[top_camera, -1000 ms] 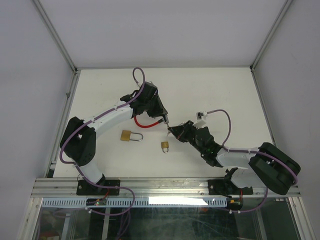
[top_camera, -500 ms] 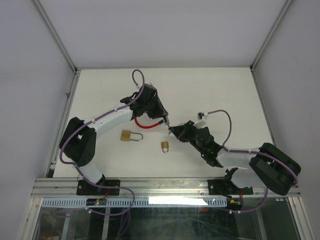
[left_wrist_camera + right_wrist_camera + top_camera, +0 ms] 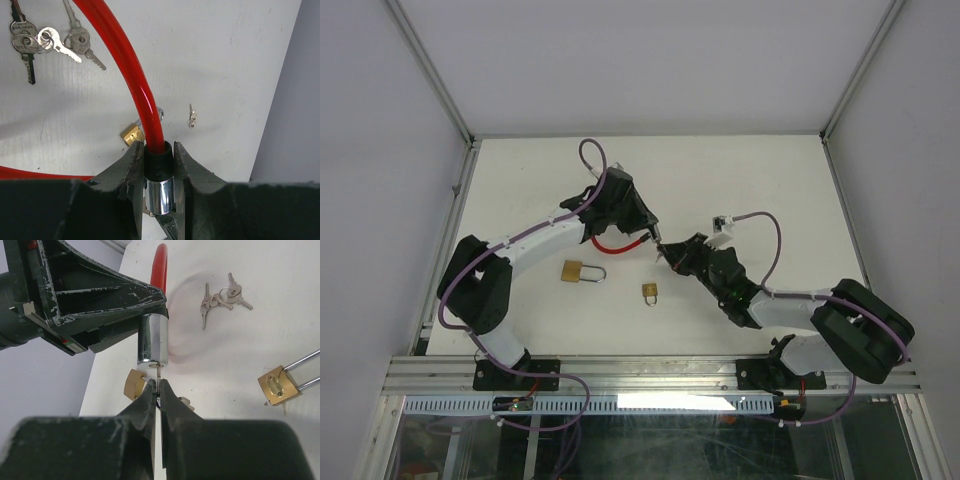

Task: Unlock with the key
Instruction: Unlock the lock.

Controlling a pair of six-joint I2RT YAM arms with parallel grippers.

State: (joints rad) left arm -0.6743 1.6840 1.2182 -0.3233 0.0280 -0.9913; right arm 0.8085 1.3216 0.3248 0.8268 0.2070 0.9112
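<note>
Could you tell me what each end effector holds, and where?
Left end effector clamps the red cable lock at its black collar; right end effector pinches a key by its rear end.

A robotics lab test cell: a white table (image 3: 750,180) boxed in by plain white panels (image 3: 650,60) on aluminium posts (image 3: 430,68) at upper left and right, with a slotted aluminium rail (image 3: 650,372) and cable duct (image 3: 460,404) along the bottom edge.

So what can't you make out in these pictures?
Right wrist view: the key shows only a sliver; the right end effector hides its head.
Same view: its depth in the chrome lock is unclear.
Left wrist view: the red cable covers half a brass padlock.
Top view: the key is too small.
</note>
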